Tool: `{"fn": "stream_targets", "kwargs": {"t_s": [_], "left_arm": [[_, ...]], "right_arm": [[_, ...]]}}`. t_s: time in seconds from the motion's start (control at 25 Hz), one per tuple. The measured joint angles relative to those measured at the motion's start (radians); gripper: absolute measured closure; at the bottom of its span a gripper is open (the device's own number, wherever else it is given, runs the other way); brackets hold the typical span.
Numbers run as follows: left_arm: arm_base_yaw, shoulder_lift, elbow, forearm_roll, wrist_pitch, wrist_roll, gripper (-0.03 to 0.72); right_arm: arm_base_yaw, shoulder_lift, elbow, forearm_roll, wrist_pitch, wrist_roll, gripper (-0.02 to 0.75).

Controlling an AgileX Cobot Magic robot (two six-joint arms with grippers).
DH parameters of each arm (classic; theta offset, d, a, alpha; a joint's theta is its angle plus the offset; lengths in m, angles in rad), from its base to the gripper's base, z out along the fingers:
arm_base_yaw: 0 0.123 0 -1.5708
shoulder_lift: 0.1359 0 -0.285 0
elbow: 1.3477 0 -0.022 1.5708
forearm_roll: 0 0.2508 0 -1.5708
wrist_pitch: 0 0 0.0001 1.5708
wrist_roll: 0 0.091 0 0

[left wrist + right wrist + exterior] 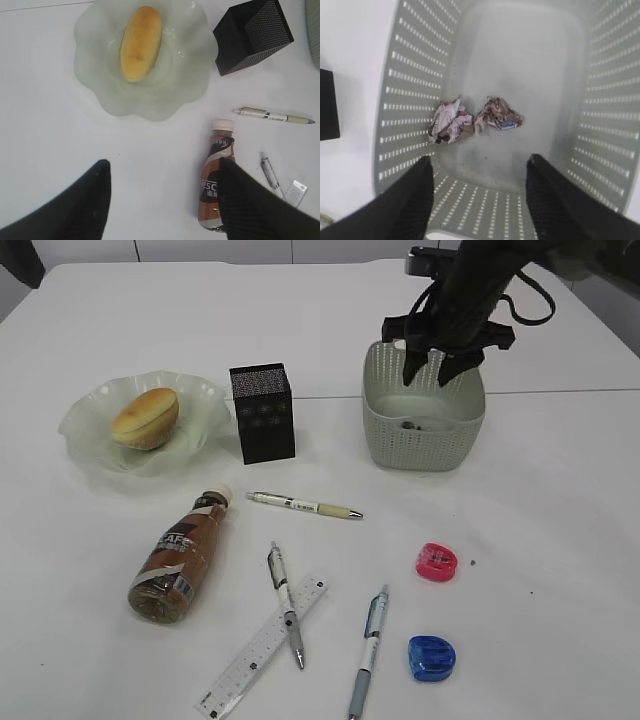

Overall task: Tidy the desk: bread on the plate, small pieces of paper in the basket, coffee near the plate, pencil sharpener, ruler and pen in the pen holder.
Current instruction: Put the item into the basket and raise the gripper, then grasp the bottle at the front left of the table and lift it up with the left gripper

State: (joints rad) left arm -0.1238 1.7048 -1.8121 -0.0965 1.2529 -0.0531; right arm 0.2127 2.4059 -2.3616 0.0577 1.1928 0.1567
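Hovering above the basket (pixel 423 430), the right gripper (pixel 477 192) gapes empty, two paper wads (pixel 472 120) lying inside; bottle (pixel 178 557), pens unsorted.

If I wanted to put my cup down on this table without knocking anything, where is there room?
The bare table right of the basket is free, and so is the far strip behind the plate and pen holder. The near middle is crowded: coffee bottle, pens, ruler and two sharpeners.

The black right gripper (pixel 437 365) hangs with parted fingers over the pale green perforated plastic basket (pixel 385 415) on the white counter (pixel 560 540).
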Motion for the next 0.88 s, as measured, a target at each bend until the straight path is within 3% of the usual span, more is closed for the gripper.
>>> {"fn": "stream_targets", "kwargs": {"t_s": [0.08,0.2,0.44,0.88], "left_arm": [[0.000,0.000,0.000,0.000,0.000,0.000,0.201],[0.000,0.000,0.000,0.000,0.000,0.000,0.201],[-0.011,0.000,0.000,-0.010,0.000,0.000,0.201],[-0.158,0.047,0.000,-0.029,0.000,-0.001,0.195]], "right_arm": [[0.000,0.000,0.000,0.002,-0.007,0.000,0.279],[0.000,0.000,-0.001,0.005,0.005,0.000,0.244],[0.000,-0.018,-0.014,0.025,0.048,0.000,0.237],[0.000,-0.184,0.029,0.047,0.053,0.000,0.239]]}}
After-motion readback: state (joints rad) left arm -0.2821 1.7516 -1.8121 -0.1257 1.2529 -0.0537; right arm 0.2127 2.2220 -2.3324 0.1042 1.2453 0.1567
